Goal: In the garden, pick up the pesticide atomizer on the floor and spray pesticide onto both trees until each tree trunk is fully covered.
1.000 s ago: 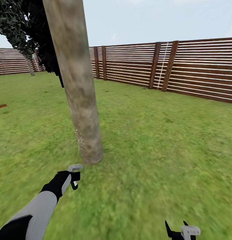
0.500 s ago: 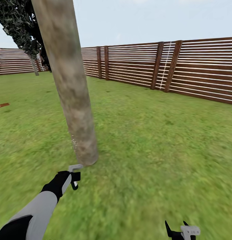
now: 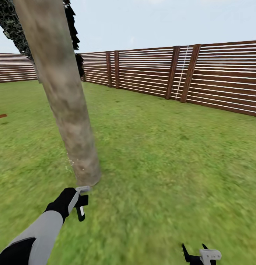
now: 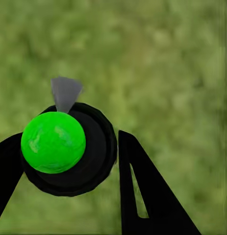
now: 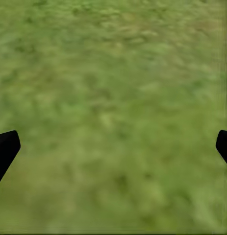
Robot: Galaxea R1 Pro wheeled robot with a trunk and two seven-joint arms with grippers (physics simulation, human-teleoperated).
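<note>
A thick mottled grey-brown tree trunk [image 3: 65, 106] leans across the left of the head view, with its base on the grass just beyond my left hand. Faint pale specks dot the bark near the base. My left gripper [image 3: 81, 206] is shut on the pesticide atomizer [image 3: 80, 212], a small black bottle pointing down. In the left wrist view the atomizer [image 4: 88, 161] is a black round body with a bright green top, held in the left gripper [image 4: 70, 147]. My right gripper [image 3: 196, 255] hangs low at the right and is open [image 5: 113, 147] over grass.
A brown slatted fence [image 3: 201, 75] runs along the back and right of the lawn [image 3: 172, 162]. Dark foliage [image 3: 11, 22] of a farther tree shows behind the trunk at the upper left. A small reddish strip [image 3: 0, 116] lies on the grass at the far left.
The whole head picture has shifted: the trunk now sits further left and closer, so the camera moved. The left gripper has dipped slightly with the atomizer. The right gripper is unchanged.
</note>
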